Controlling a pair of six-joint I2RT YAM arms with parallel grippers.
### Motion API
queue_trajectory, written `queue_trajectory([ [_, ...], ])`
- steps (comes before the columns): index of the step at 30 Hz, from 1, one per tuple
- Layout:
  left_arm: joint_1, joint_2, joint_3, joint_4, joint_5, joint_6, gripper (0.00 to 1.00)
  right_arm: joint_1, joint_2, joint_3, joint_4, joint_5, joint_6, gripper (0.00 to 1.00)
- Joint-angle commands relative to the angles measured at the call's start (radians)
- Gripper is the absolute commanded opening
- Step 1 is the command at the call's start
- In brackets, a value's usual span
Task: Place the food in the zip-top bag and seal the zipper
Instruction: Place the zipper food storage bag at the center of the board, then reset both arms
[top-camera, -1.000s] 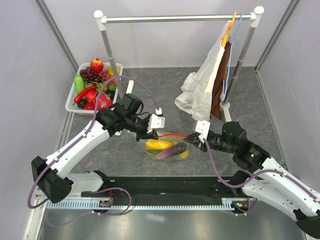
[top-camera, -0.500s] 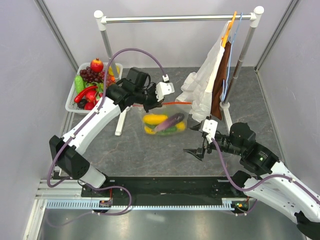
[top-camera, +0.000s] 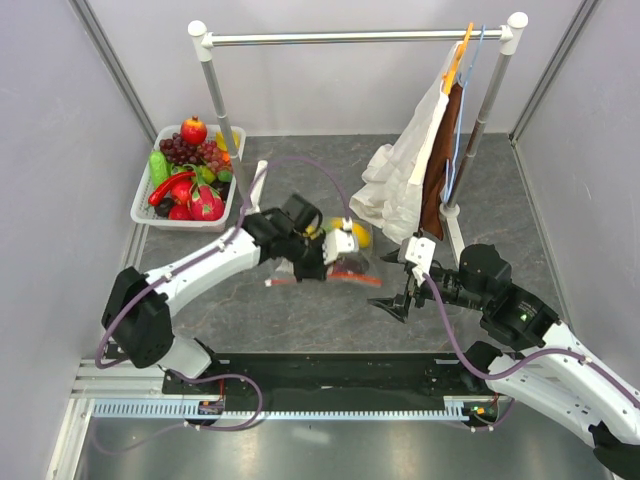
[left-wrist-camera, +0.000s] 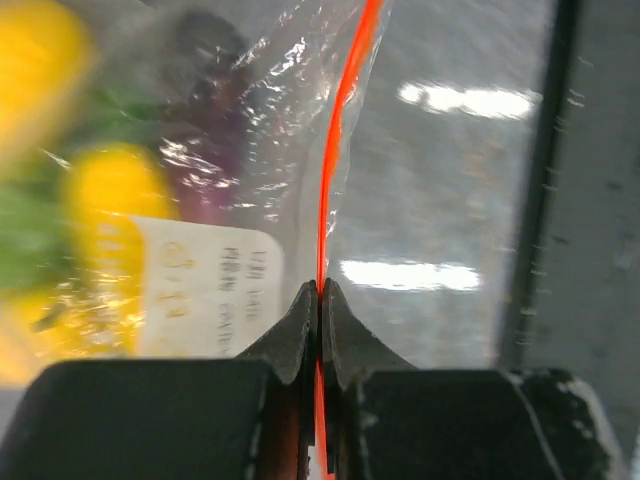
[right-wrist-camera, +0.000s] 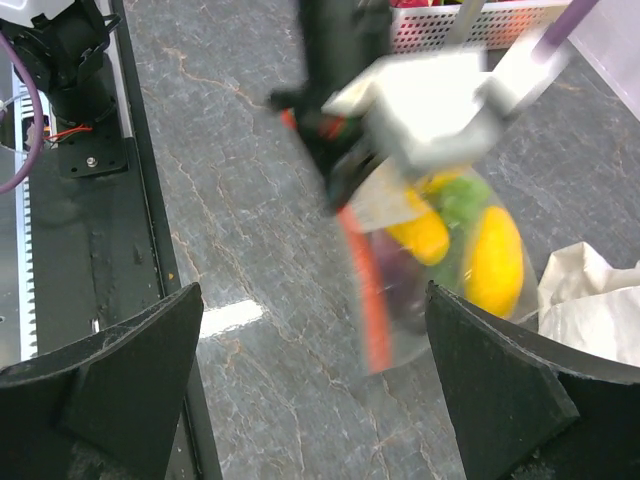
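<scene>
The clear zip-top bag (top-camera: 350, 250) is near the table's middle, with yellow, green and purple food (top-camera: 352, 262) inside. Its orange-red zipper (top-camera: 300, 282) runs along the near edge. My left gripper (top-camera: 330, 265) is shut on that zipper. In the left wrist view the fingertips (left-wrist-camera: 320, 292) pinch the zipper (left-wrist-camera: 338, 130), with the bag (left-wrist-camera: 250, 150), its white label and yellow food (left-wrist-camera: 110, 185) to the left. My right gripper (top-camera: 397, 295) stands open, just right of the bag and apart from it. The right wrist view shows the blurred bag (right-wrist-camera: 440, 250) and zipper (right-wrist-camera: 365, 290) beyond the wide fingers (right-wrist-camera: 100, 380).
A white basket (top-camera: 140, 205) holding more toy fruit (top-camera: 190, 175) sits at the back left. A clothes rack (top-camera: 360, 38) spans the back, with a white cloth (top-camera: 405, 180) on a hanger at its right post. A black base rail (top-camera: 330, 375) lines the near edge.
My right gripper let go of the zipper, opened wide and stayed about where it was. The left arm lifted the bag toward the rack, then brought it back down to the middle.
</scene>
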Motion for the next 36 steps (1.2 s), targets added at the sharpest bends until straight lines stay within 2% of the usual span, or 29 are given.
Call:
queue_trajectory([
  [1, -0.092, -0.057, -0.156, 0.073, 0.089, -0.183, 0.02, 0.001, -0.004, 0.042, -0.012, -0.012, 0.032, 0.98],
  [5, -0.159, -0.114, -0.231, 0.167, 0.121, -0.336, 0.02, 0.0, -0.013, 0.079, -0.1, -0.021, 0.012, 0.98],
  [8, -0.161, -0.134, -0.236, 0.179, 0.134, -0.393, 0.04, 0.001, -0.025, 0.117, -0.183, -0.009, -0.017, 0.98],
  [12, -0.159, -0.146, -0.228, 0.182, 0.152, -0.424, 0.39, -0.003, -0.048, 0.151, -0.253, 0.024, -0.039, 0.98],
  [13, -0.152, -0.152, -0.211, 0.168, 0.164, -0.427, 0.43, -0.008, -0.051, 0.155, -0.268, 0.033, -0.045, 0.98],
  [15, -0.13, -0.164, -0.144, 0.121, 0.222, -0.431, 0.59, -0.022, -0.057, 0.171, -0.289, 0.036, -0.048, 0.98],
  [17, -0.083, -0.193, -0.09, 0.084, 0.256, -0.43, 0.92, -0.034, -0.074, 0.18, -0.308, 0.031, -0.06, 0.98],
  [18, -0.066, -0.206, -0.038, 0.053, 0.267, -0.433, 0.97, -0.037, -0.077, 0.188, -0.326, 0.031, -0.063, 0.98],
  [21, -0.005, -0.252, 0.077, -0.058, 0.296, -0.395, 1.0, -0.056, -0.11, 0.201, -0.36, 0.019, -0.076, 0.98],
  [24, 0.11, -0.315, 0.144, -0.146, 0.394, -0.317, 1.0, -0.078, -0.14, 0.221, -0.4, -0.01, -0.097, 0.98],
  [25, 0.161, -0.335, 0.151, -0.177, 0.382, -0.297, 1.0, -0.092, -0.148, 0.227, -0.412, -0.012, -0.102, 0.98],
  [31, 0.351, -0.529, 0.102, -0.191, 0.177, -0.359, 1.0, -0.195, -0.221, 0.246, -0.438, 0.048, -0.045, 0.98],
  [36, 0.425, -0.638, -0.018, -0.194, -0.019, -0.396, 1.0, -0.328, -0.295, 0.238, -0.412, 0.203, 0.103, 0.98],
])
